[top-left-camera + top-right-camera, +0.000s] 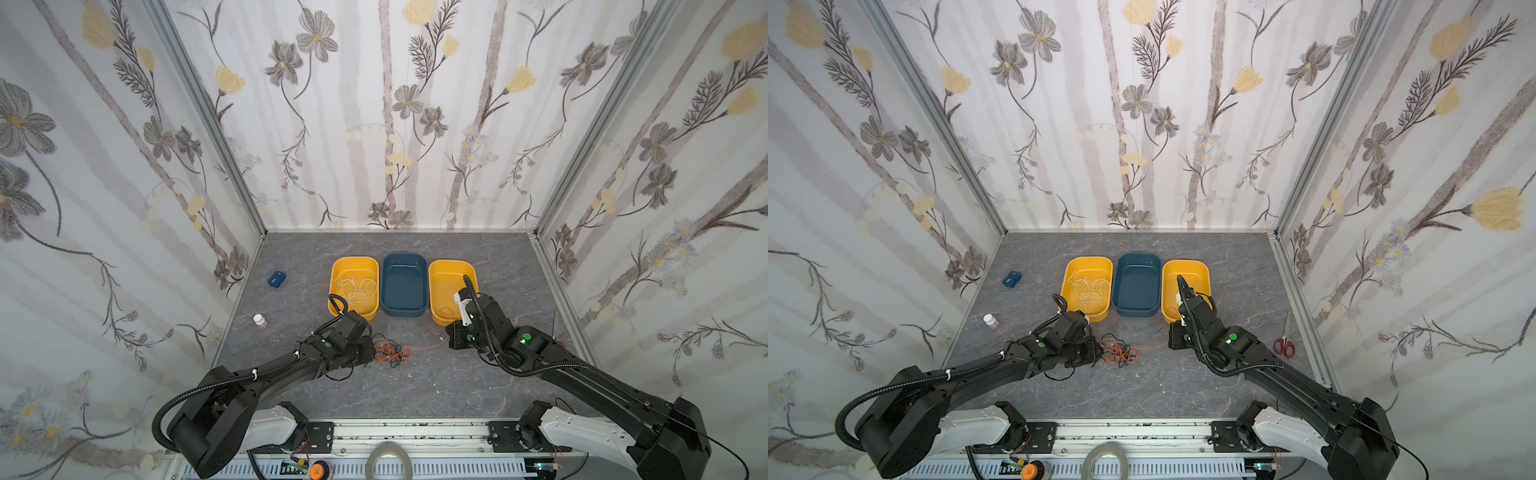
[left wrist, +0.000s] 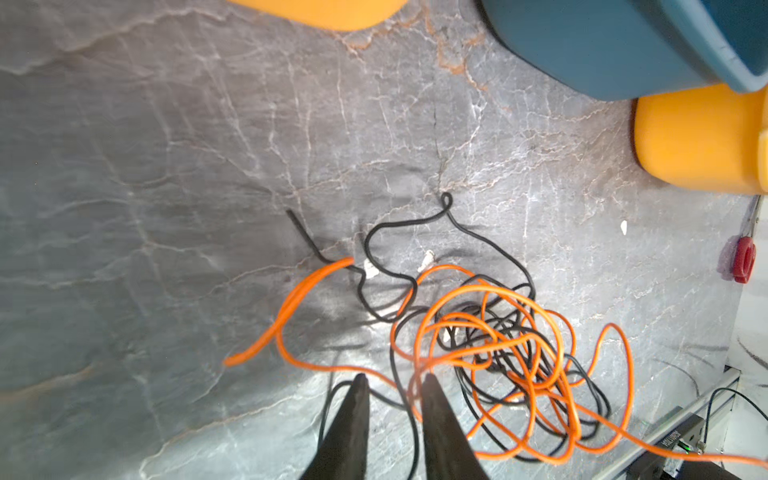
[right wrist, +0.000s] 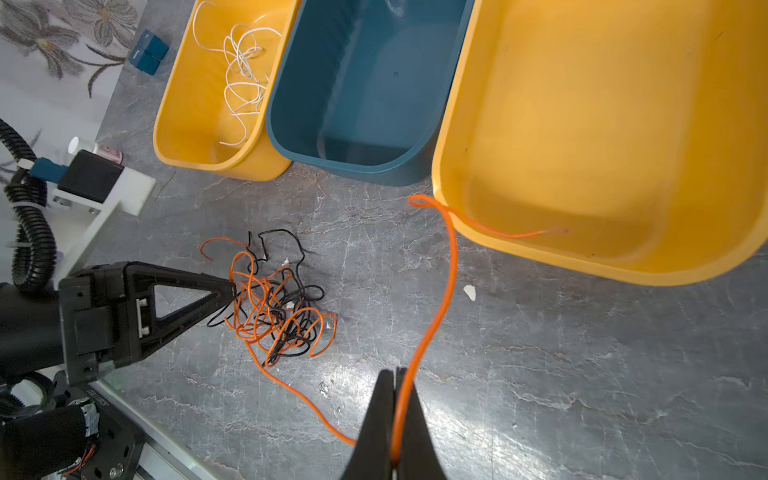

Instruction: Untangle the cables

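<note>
Right wrist view: right pincer (image 3: 397, 372), bottom centre, clamped on orange cable (image 3: 454, 257), which runs up over right yellow bin (image 3: 602, 124) rim. Left pincer (image 3: 230, 291), tips slightly apart, at orange-black tangle (image 3: 274, 307) on counter (image 3: 540, 374), left of centre. White cables (image 3: 243, 70) in left yellow bin (image 3: 187, 116), upper left.

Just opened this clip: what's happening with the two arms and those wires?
Two robot arms are untangling cables. The right claw is shut on an orange cable whose free end hangs over the rim into the right yellow bin; the rest runs back to the tangle of orange and black cables on the table. The left claw, jaws slightly apart, sits at that tangle. A white cable already lies in the left yellow bin; the blue bin is empty.
</note>
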Robot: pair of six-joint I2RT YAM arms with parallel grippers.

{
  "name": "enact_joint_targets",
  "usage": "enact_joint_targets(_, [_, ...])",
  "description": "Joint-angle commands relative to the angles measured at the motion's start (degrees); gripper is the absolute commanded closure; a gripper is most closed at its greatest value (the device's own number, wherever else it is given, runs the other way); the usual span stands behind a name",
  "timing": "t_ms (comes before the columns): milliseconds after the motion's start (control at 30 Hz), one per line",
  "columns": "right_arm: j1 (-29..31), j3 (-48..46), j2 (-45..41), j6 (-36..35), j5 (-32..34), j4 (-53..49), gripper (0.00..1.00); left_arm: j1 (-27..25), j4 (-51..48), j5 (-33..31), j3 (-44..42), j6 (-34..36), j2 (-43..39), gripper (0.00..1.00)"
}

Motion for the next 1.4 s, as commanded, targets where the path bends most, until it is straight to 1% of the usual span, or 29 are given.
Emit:
enact_joint_targets(0, [0.1,0.9,1.6,0.9,-2.6,1.1,1.00,0.2,-1.3,0.7,-0.1,1.2,-1.1,0.74])
enact_joint_targets(100, [0.5,1.2,2.1,0.9,-3.8,2.7,1.00,0.3,-2.6,-0.1,0.1,1.5,-1.8,0.72])
enact_joint_targets(233, [0.6,2.7,1.4,-0.2,-5.2,2.8,1.00,0.6,-3.3,0.6,1.4,2.8,-2.8,0.59])
enact_joint_targets(333, [0.6,3.6,0.9,-1.2,-7.4,3.4,1.00,0.6,-1.3,3.2,3.0,4.1,-2.4,0.51])
enact_joint_targets(500, [0.8,4.3,0.3,-1.6,-8.9,4.2,1.00,0.5,4.0,9.2,5.3,4.8,2.2,0.39])
enact_joint_targets(600, [0.8,4.4,-0.1,-1.5,-9.5,4.9,1.00,0.2,6.0,9.4,6.0,4.7,6.2,0.36])
enact_joint_targets(700, [1.0,4.7,-0.4,-1.4,-10.0,4.9,1.00,-0.3,7.6,9.4,6.7,4.7,9.9,0.36])
enact_joint_targets(767, [1.1,5.0,-1.1,-1.5,-9.8,4.6,1.00,-0.8,6.8,8.3,7.8,5.1,12.0,0.38])
enact_joint_targets(800, [1.1,5.1,-1.5,-1.6,-9.3,4.2,1.00,-1.2,5.7,6.9,8.4,5.2,13.0,0.41])
enact_joint_targets(867, [1.1,5.3,-2.2,-1.9,-8.1,3.2,1.00,-1.2,2.4,2.9,9.5,5.3,14.2,0.51])
enact_joint_targets(933, [1.1,5.8,-3.0,-2.7,-6.7,1.5,1.00,-1.2,1.0,0.2,9.5,4.9,14.0,0.60])
enact_joint_targets(1100, [0.9,5.6,-6.1,-4.7,-1.6,-1.4,1.00,-0.6,0.3,-1.9,8.4,4.4,12.4,0.80])
enact_joint_targets(1167, [0.4,6.2,-6.9,-5.5,0.1,-3.8,1.00,-0.3,0.1,-2.2,7.9,4.3,12.1,0.82])
enact_joint_targets(1367, [-1.5,7.7,-9.6,-7.3,3.9,-8.7,1.00,0.7,-1.0,-3.0,6.4,4.2,9.8,0.86])
